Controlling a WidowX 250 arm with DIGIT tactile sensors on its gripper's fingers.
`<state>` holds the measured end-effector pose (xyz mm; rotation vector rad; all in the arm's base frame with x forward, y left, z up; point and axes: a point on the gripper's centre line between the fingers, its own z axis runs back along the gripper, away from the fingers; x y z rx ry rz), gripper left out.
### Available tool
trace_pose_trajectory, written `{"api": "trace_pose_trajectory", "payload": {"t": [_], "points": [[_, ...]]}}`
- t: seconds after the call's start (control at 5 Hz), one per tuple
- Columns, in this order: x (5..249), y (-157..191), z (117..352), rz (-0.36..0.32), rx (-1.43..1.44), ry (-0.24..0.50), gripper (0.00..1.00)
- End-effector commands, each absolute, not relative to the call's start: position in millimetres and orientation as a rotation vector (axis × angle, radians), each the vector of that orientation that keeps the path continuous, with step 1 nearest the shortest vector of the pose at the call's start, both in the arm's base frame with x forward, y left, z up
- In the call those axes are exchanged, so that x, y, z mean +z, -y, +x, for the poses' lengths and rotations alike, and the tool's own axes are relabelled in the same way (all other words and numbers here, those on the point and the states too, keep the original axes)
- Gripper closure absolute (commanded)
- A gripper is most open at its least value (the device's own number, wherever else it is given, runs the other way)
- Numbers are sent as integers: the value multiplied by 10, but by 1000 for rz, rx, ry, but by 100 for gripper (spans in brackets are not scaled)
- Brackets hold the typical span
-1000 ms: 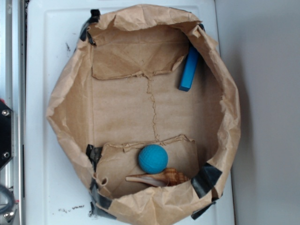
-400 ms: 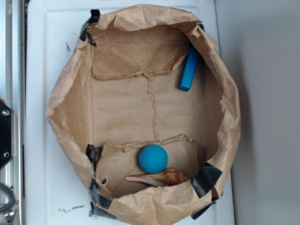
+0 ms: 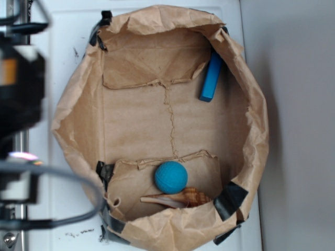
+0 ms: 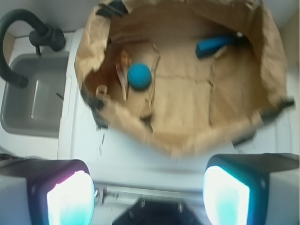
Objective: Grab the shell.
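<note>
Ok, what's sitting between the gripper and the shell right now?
In the wrist view, the paper bag's near wall stands between the open gripper and the shell; white counter lies before it.

Black arm (image 3: pixel 18 89) with an orange patch and grey cables (image 3: pixel 57 178); jaws' pads (image 4: pixel 70 199) glow pale teal.

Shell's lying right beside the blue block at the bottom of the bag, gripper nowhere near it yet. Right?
Not quite. The shell lies beside the teal ball, not the blue block, which leans at the bag's far end. The exterior view shows this.
</note>
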<state>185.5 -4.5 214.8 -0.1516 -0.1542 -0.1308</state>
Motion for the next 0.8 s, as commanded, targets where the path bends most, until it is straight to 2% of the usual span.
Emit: {"api": "trace_pose_trajectory", "payload": {"t": [0.0, 0.4, 0.6], "points": [[2253, -37, 2295, -322, -315, 251, 0], [2253, -37, 2295, -322, -315, 251, 0], [1875, -72, 2184, -244, -282, 204, 0]]}}
